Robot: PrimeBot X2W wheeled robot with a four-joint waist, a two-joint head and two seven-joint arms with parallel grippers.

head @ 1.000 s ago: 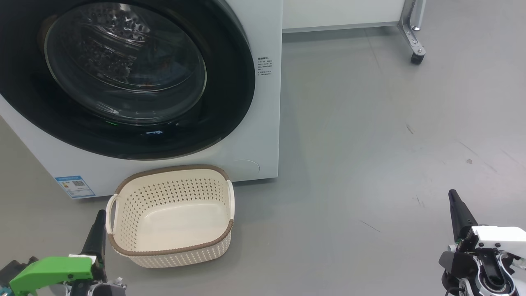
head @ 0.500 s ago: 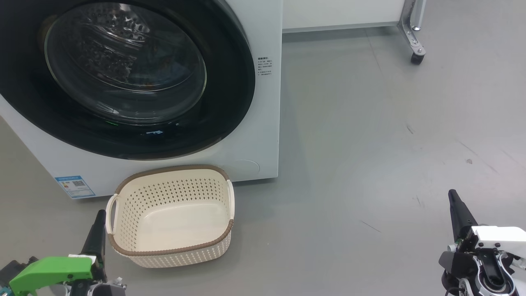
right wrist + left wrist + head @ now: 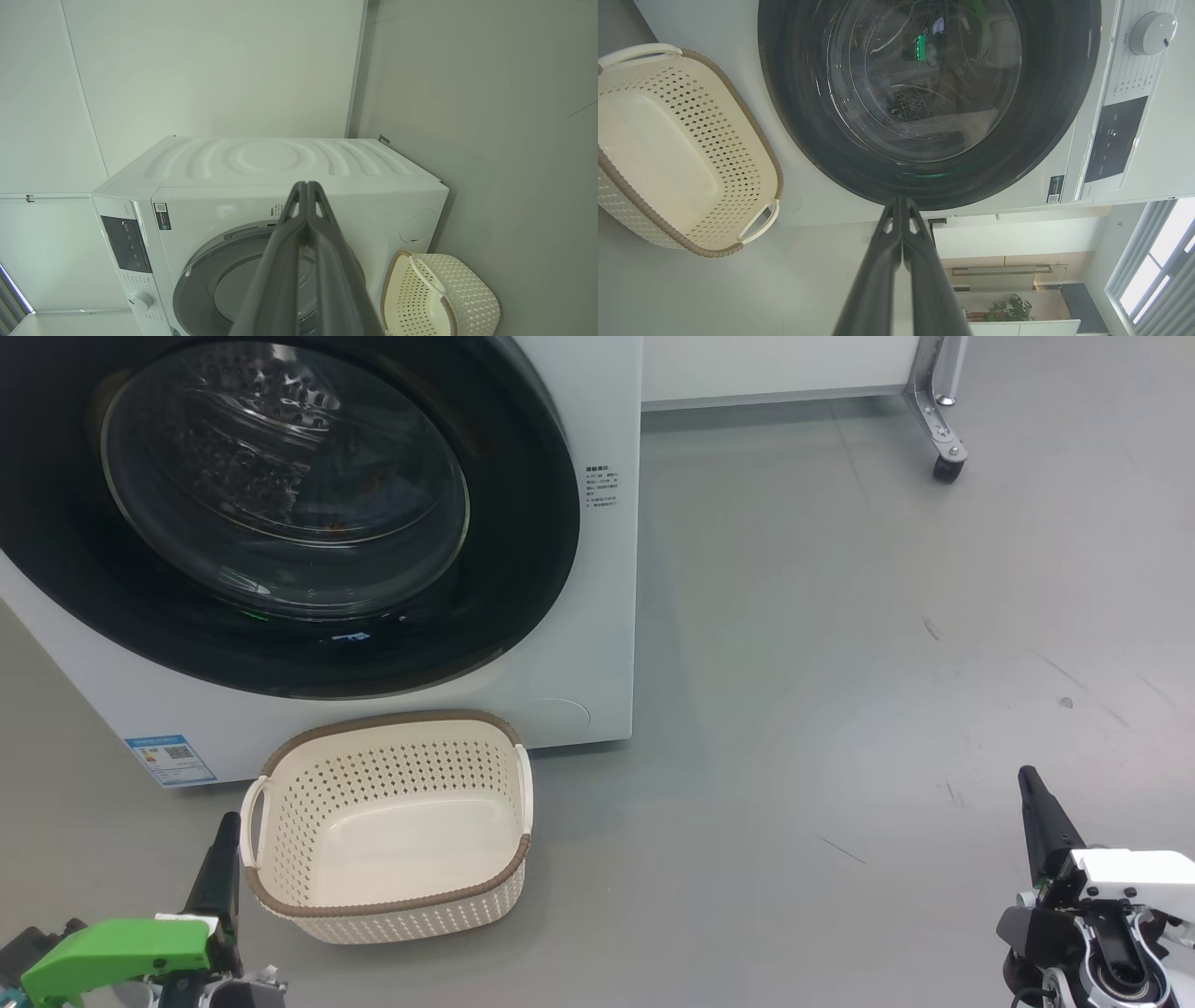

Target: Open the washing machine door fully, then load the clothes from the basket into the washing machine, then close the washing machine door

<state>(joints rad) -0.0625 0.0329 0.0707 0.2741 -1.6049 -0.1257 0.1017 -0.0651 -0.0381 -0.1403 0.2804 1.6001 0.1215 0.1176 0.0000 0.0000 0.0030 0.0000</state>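
Observation:
The washing machine (image 3: 607, 616) stands at the upper left with its door (image 3: 523, 523) shut flat against the front, black rim around bulging glass. Only the steel drum and dim dark shapes show behind the glass, so I cannot make out the clothes. The cream basket (image 3: 392, 905) sits on the floor just before the machine and holds nothing. My left gripper (image 3: 226, 823) is shut and empty, beside the basket's left handle. My right gripper (image 3: 1027, 777) is shut and empty, far to the right over bare floor. Left wrist view: left gripper (image 3: 900, 201), door (image 3: 1045, 116), basket (image 3: 761, 140). Right wrist view: right gripper (image 3: 306, 185), basket (image 3: 462, 289).
A blue label (image 3: 170, 758) marks the washer's lower left corner. A metal leg on a caster (image 3: 945, 439) stands at the back right under a white panel. Grey floor (image 3: 887, 663) spreads wide to the machine's right. The control panel (image 3: 1113, 140) and dial (image 3: 1150, 25) sit above the door.

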